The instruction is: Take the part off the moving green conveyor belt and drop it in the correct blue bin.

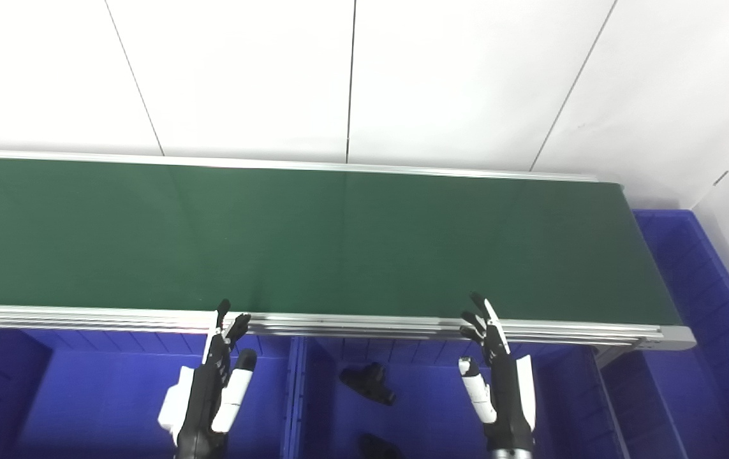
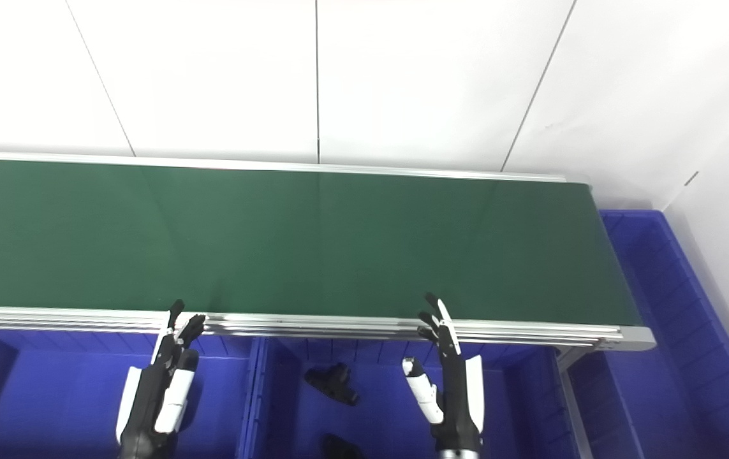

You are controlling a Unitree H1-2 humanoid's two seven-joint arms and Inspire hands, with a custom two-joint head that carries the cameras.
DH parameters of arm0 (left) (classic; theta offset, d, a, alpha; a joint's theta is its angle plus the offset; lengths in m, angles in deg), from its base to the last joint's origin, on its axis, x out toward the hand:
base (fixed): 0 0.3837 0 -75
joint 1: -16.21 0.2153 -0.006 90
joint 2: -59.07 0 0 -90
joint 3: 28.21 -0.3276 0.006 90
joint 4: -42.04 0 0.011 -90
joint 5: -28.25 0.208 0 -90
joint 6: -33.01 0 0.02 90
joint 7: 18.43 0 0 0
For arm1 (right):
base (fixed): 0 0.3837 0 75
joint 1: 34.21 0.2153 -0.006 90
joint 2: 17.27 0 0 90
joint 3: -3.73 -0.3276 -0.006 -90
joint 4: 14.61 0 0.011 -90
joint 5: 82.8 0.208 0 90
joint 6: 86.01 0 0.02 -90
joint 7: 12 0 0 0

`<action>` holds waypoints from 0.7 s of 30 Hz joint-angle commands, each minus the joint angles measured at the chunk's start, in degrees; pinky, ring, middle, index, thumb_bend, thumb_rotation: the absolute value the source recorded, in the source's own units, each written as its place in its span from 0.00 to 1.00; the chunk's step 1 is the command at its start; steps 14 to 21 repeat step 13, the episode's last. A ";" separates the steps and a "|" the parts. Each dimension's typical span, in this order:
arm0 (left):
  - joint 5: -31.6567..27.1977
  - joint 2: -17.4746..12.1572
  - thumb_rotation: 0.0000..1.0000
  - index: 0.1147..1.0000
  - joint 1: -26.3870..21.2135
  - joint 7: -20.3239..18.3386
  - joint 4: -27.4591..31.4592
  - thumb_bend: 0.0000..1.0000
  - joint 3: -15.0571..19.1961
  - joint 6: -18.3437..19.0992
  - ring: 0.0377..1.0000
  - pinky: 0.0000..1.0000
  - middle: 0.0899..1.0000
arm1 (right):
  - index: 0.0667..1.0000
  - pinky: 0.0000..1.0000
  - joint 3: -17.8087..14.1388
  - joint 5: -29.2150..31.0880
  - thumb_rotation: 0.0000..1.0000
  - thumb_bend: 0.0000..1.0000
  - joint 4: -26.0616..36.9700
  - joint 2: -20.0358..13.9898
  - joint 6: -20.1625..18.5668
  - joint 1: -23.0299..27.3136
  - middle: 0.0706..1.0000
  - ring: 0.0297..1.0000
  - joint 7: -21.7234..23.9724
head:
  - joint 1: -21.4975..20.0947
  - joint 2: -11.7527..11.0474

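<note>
A: Green conveyor belt [image 1: 313,236] is seen bare; no part is carried on it yet. Two black parts [image 1: 369,381] are lying in the middle blue bin [image 1: 428,395].

B: Left hand [image 1: 211,389] and right hand [image 1: 498,382] are held released, fingers spread, grasping nothing. A late reach could let an arriving part be carried past.

Saw both head cameras looking down and forward from above, at moderate range. Green conveyor belt [image 1: 313,236] ran across middle of each frame, white wall panels [image 1: 351,76] filled top, blue bins [image 2: 71,395] lined bottom edge. Left eye view sat slightly left of right eye view: belt's end reached further right in left eye frame. Both shared belt, wall, near bins, side bin [image 2: 664,280] at right. My left hand [image 1: 211,389] and right hand [image 2: 450,389] entered from bottom edge in both.
</note>
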 commanded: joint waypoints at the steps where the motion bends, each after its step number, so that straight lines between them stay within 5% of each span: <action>1: -0.06 -0.04 0.92 1.00 -0.01 0.29 2.35 0.57 -0.15 -0.65 0.92 1.00 0.91 | 0.92 0.77 -1.21 -1.38 1.00 0.68 2.09 0.85 2.47 0.09 0.93 0.85 1.38 | -0.14 0.53; 4: 0.25 -0.26 0.96 1.00 0.13 0.09 4.18 0.56 0.01 0.69 0.93 1.00 0.93 | 0.91 0.79 -3.11 -1.71 0.99 0.65 3.92 2.44 2.22 -0.82 0.93 0.86 4.22 | -2.42 4.84; 12: -2.18 -0.83 1.00 1.00 0.32 -1.25 9.21 0.56 0.58 5.82 0.98 1.00 0.95 | 0.92 0.81 -7.33 -2.64 1.00 0.65 8.46 7.02 -3.05 -1.83 0.93 0.87 11.39 | -6.23 10.75; 21: -2.75 -0.88 0.99 1.00 0.29 -1.39 9.58 0.55 0.65 6.23 0.98 1.00 0.95 | 0.92 0.81 -7.81 -2.82 1.00 0.66 8.55 7.48 -3.42 -1.81 0.93 0.87 11.96 | -6.23 10.75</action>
